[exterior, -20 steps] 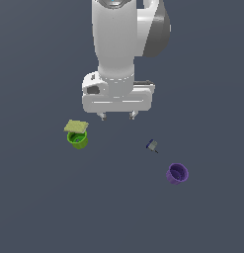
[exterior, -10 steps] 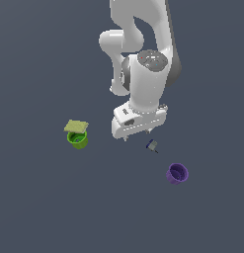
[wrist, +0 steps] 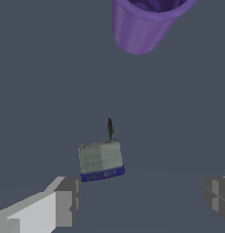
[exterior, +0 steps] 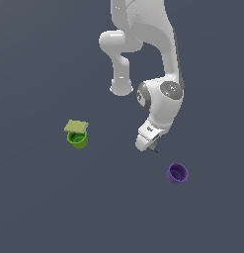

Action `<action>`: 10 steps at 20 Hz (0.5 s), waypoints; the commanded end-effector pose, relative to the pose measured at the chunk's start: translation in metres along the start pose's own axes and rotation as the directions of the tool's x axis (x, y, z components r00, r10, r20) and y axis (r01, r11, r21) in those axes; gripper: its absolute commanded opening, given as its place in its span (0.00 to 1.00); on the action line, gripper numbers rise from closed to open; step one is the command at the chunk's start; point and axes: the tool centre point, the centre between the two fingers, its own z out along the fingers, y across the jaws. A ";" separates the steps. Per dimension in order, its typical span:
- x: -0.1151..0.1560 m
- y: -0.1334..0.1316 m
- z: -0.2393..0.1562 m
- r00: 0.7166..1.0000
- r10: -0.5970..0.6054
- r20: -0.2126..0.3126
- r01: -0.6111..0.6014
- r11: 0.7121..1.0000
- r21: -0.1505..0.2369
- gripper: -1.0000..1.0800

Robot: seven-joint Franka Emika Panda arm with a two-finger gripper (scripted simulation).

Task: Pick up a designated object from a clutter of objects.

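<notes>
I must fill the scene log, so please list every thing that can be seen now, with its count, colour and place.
small block: one, grey with a dark blue edge and a thin dark stem, on the floor ahead of and below the claw's fingers, touching neither.
purple cup: one, purple, upright, towards the exterior view's right, apart from the block.
green cup: one, green, upright, towards the exterior view's left.
square pad: one, tan-green, flat, resting on the green cup.
floor: one, dark grey.
arm: one, white.
claw: one, grey fingers, open, above the block.
</notes>
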 end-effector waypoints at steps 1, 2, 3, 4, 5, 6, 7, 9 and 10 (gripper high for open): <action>0.004 -0.015 0.014 0.998 -0.056 -0.003 0.056 0.998 0.005 0.96; 0.004 -0.019 0.019 0.997 -0.073 -0.004 0.073 0.997 0.008 0.96; 0.005 -0.023 0.022 0.996 -0.088 -0.005 0.088 0.996 0.009 0.96; 0.006 -0.027 0.025 0.995 -0.100 -0.006 0.100 0.995 0.011 0.96; 0.006 -0.030 0.028 0.994 -0.110 -0.006 0.110 0.994 0.012 0.96; 0.006 -0.032 0.030 0.993 -0.118 -0.007 0.118 0.993 0.013 0.96; 0.007 -0.034 0.031 0.992 -0.123 -0.007 0.123 0.992 0.014 0.96; 0.007 -0.035 0.032 0.992 -0.128 -0.008 0.128 0.992 0.015 0.96; 0.006 -0.034 0.031 0.993 -0.122 -0.006 0.122 0.992 0.015 0.96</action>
